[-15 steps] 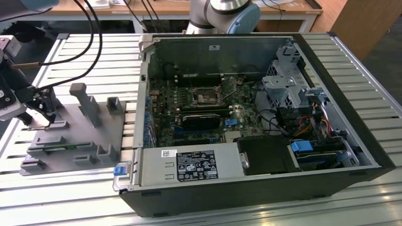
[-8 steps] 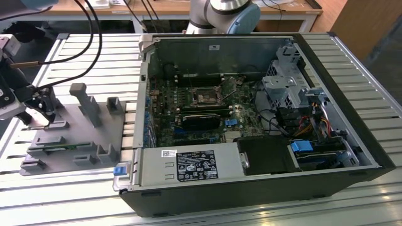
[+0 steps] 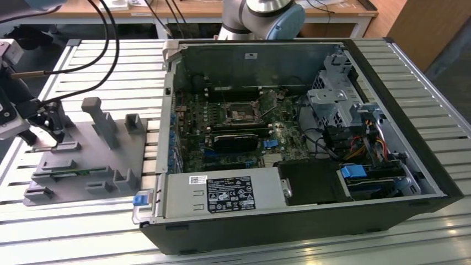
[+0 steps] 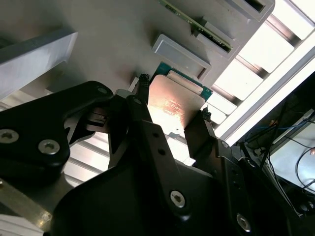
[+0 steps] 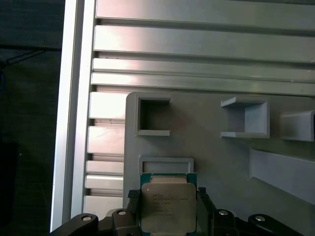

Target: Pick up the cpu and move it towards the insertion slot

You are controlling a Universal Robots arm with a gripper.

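Observation:
In both wrist views the cpu [image 5: 167,204] [image 4: 172,105], a flat square chip with a silvery top and a green rim, sits between my gripper's two black fingers. The gripper [image 5: 167,196] [image 4: 174,101] is shut on the chip's two opposite edges, just over the grey holder plate [image 5: 206,152]. In the exterior view the gripper [image 3: 50,130] hangs over that plate [image 3: 96,149] at the view's left. The insertion slot [image 3: 241,113], a dark square socket in a metal frame, lies on the green board inside the open computer case, well to the exterior view's right of the gripper.
The grey plate carries upright posts [image 3: 103,118], square pockets [image 5: 152,115] and a narrow green circuit strip [image 3: 77,172]. The case's wall [image 3: 171,110] stands between plate and board. A power supply [image 3: 220,193] and drive cage [image 3: 335,96] crowd the case. Everything rests on a slatted aluminium table [image 3: 74,221].

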